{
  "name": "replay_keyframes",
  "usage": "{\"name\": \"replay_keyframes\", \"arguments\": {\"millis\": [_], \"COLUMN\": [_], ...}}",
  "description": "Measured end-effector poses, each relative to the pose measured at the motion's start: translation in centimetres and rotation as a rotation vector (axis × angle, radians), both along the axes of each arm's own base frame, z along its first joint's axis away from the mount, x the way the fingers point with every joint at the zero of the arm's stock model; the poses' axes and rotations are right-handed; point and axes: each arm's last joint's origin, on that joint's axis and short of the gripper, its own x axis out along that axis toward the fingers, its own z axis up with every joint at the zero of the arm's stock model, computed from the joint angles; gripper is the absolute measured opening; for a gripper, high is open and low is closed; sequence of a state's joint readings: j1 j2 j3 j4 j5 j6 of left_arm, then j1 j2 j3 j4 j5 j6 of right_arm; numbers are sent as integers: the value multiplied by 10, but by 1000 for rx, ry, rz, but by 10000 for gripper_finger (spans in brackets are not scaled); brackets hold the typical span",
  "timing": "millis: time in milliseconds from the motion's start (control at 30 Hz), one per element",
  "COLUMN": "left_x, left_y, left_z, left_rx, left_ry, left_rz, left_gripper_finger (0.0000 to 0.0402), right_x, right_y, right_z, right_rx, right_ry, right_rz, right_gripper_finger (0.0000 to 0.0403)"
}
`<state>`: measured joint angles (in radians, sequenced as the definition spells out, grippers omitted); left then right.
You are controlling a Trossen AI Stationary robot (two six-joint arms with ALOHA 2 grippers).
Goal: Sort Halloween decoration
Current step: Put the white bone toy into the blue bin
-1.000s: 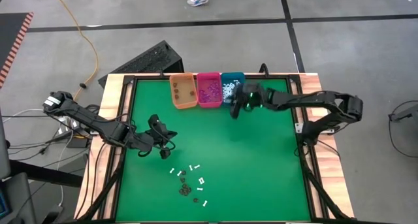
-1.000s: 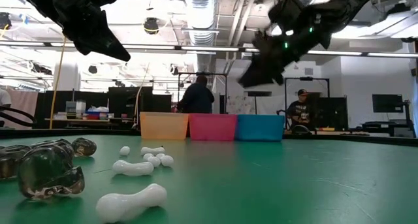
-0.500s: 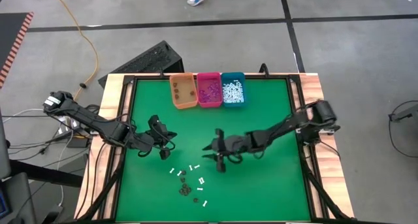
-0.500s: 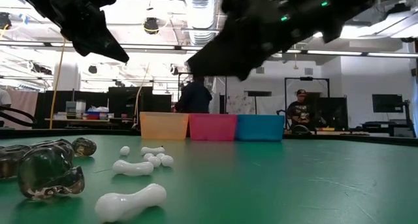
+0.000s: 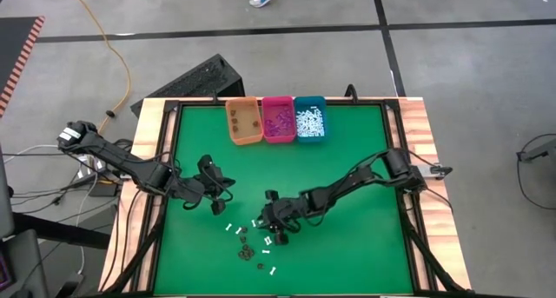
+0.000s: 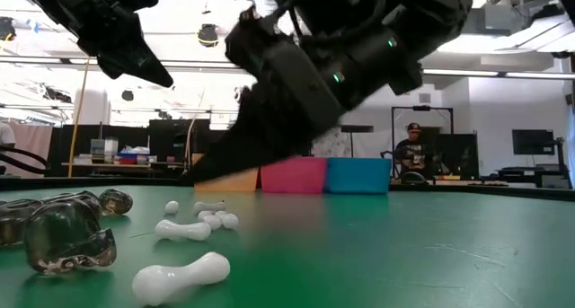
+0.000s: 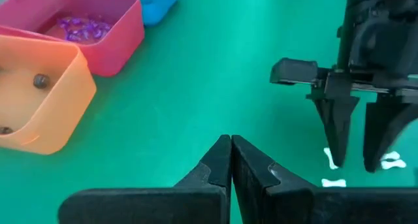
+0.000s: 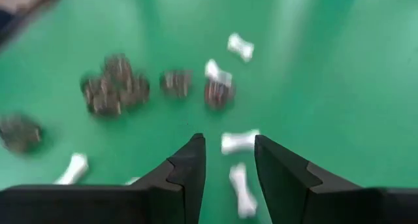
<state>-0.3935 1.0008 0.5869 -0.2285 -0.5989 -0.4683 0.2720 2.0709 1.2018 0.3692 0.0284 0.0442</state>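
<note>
The right gripper point(image 5: 274, 231) hangs with its jaws apart, empty, just above the white bone pieces point(image 8: 239, 141) scattered mid-table, probably lined up to pinch one for the teal bin point(image 5: 309, 120). The left gripper point(image 5: 219, 203) waits beside, clenched on nothing

Three bins are sitting in a row at the table's far edge — one orange point(image 5: 244, 121), one pink point(image 5: 278, 119), one teal point(image 5: 310, 118). Two arms are reaching over the green table point(image 5: 356, 246). About seven white bone pieces point(image 5: 268, 241) and a handful of dark pieces point(image 5: 246, 254) — perhaps seven — are lying loose at the near middle.
</note>
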Motion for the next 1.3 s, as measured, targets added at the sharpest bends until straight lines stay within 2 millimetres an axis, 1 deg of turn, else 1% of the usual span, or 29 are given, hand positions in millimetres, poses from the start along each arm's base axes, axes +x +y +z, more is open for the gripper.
{"name": "replay_keyframes", "arguments": {"millis": [200,300,367,467,667,700,800,900,1000,1100,1167,1300], "left_x": [0,0,0,0,0,0,-1,-1,-1,-1,-1,-1], "left_y": [0,0,0,0,0,0,0,0,0,0,0,1], "left_z": [0,0,-1,-1,-1,-1,-1,-1,-1,-1,-1,-2], "left_rx": [1,4,5,6,9,8,9,10,11,12,12,17], "left_ry": [1,6,8,7,7,6,7,10,10,11,11,21], "left_rz": [0,0,1,4,7,6,6,6,6,5,5,5], "left_gripper_finger": [0,0,0,0,0,0,0,0,0,0,0,0], "right_x": [0,1,1,1,-1,-1,0,0,-2,-4,-6,-14], "right_y": [-5,-10,-11,-12,-12,-13,-13,-15,-21,-38,-51,-81], "right_z": [-22,-28,-33,-35,-37,-38,-37,-28,-15,0,16,45], "right_rx": [-23,-28,-33,-40,-47,-47,-23,-16,-39,-68,-75,-145], "right_ry": [84,110,132,146,172,176,168,142,136,146,134,134], "right_rz": [-6,-18,-22,-28,-32,-35,-49,-62,-68,-91,-124,-176], "right_gripper_finger": [159,157,148,120,26,17,18,23,16,16,17,19]}}
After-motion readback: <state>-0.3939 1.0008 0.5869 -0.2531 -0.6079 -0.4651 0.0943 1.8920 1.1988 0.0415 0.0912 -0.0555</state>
